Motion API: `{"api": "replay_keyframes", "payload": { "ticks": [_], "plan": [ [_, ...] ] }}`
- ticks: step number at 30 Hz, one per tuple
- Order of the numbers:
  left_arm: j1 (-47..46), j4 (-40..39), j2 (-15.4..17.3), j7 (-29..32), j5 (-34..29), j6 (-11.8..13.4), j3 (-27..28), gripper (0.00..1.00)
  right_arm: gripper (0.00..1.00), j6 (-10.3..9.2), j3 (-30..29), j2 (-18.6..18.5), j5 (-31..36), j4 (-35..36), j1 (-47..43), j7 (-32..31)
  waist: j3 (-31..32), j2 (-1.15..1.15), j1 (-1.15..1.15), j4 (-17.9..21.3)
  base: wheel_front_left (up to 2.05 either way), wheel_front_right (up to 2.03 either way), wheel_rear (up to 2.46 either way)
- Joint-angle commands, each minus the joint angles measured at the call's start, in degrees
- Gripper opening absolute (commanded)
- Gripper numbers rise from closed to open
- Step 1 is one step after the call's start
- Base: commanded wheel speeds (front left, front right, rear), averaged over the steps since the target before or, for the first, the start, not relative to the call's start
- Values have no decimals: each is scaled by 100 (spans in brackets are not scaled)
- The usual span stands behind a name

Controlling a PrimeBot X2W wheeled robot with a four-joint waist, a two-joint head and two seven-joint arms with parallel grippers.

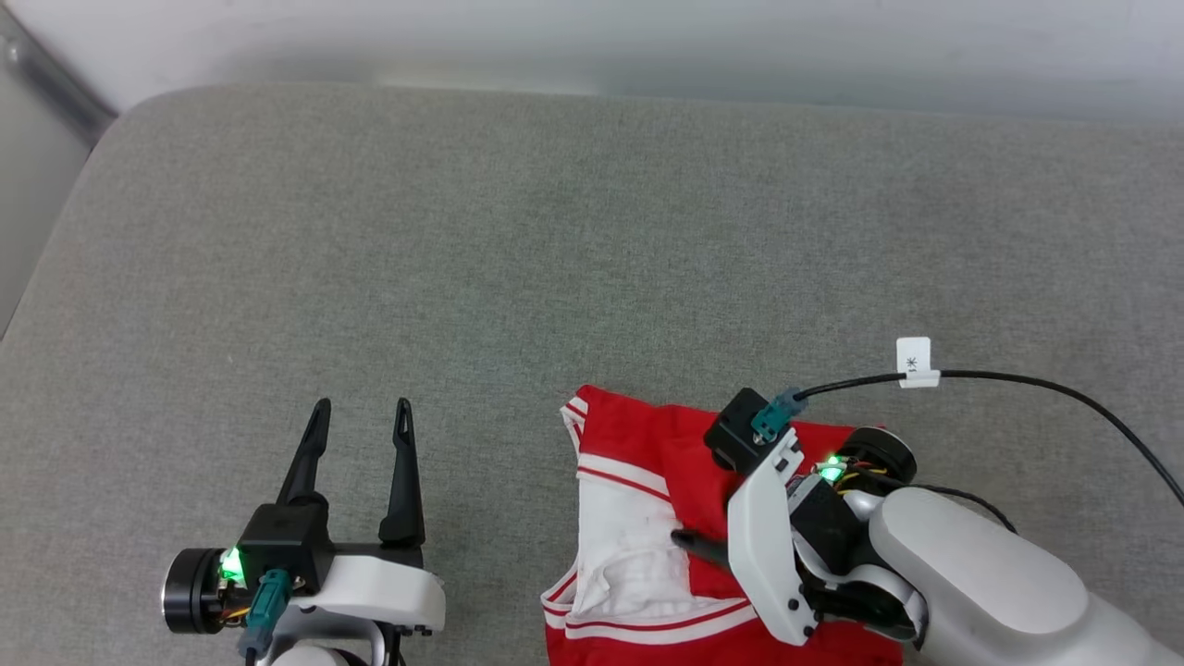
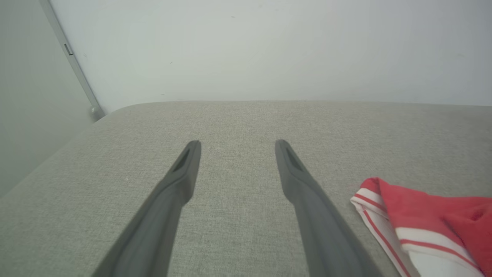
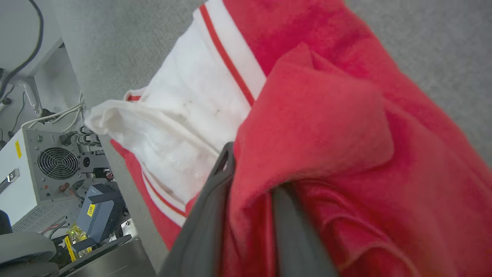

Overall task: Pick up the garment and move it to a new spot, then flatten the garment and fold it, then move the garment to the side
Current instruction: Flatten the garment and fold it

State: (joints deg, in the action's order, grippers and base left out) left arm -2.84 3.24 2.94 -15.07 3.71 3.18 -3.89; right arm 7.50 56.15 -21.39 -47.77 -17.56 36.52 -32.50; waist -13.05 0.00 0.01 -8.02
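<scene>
A grey padded counter (image 1: pixel 555 231) is backed by a white wall (image 1: pixel 647 37). The garment (image 1: pixel 629 518) is bunched at its near edge, a red fold pinched in the right gripper's (image 3: pixel 251 173) jaws, while the left gripper's (image 1: pixel 363 412) are spread. The fold is best laid flat before release.

The garment (image 1: pixel 629 546) lies on the table (image 1: pixel 555 231) at its near edge, right of the middle. The right gripper (image 3: pixel 251 177) reaches over it from the right, with a fold of cloth between its fingers (image 3: pixel 207 207). The left gripper (image 1: pixel 363 407) stands well apart to the garment's left, over bare table. A wall (image 1: pixel 647 37) runs behind the far edge. Beyond the near edge, lower down, stand equipment boxes (image 3: pixel 57 165).
</scene>
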Motion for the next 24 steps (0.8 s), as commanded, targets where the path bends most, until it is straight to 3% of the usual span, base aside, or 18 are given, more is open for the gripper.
{"api": "replay_keyframes", "payload": {
  "ticks": [1, 7, 13, 18, 24],
  "plan": [
    [36, 31, -8, -13, 16, 16, 4, 100, 100, -2, 82, -88, 22, 5, 105, 152, 96, 0, -1, 33, 0, 0, 0],
    [163, 83, -7, -13, 2, -16, 30, 100, 100, -2, 88, -525, -145, 613, 180, 975, 403, 0, -1, 167, 0, 0, 0],
    [298, 89, -8, -13, -26, -60, 119, 100, 100, -2, -834, -936, 267, 835, 86, 2320, 601, 0, -1, 339, 0, 0, 0],
    [417, 74, -8, -13, -41, -41, 137, 100, 100, -2, -2126, -770, 1017, 543, -395, 3593, 722, 0, -1, 481, 0, 0, 0],
    [544, 70, -7, -13, -92, -71, 176, 100, 100, -2, -3652, -289, 2033, 248, -1150, 4551, 831, 0, -1, 606, 0, 0, 0]
  ]
}}
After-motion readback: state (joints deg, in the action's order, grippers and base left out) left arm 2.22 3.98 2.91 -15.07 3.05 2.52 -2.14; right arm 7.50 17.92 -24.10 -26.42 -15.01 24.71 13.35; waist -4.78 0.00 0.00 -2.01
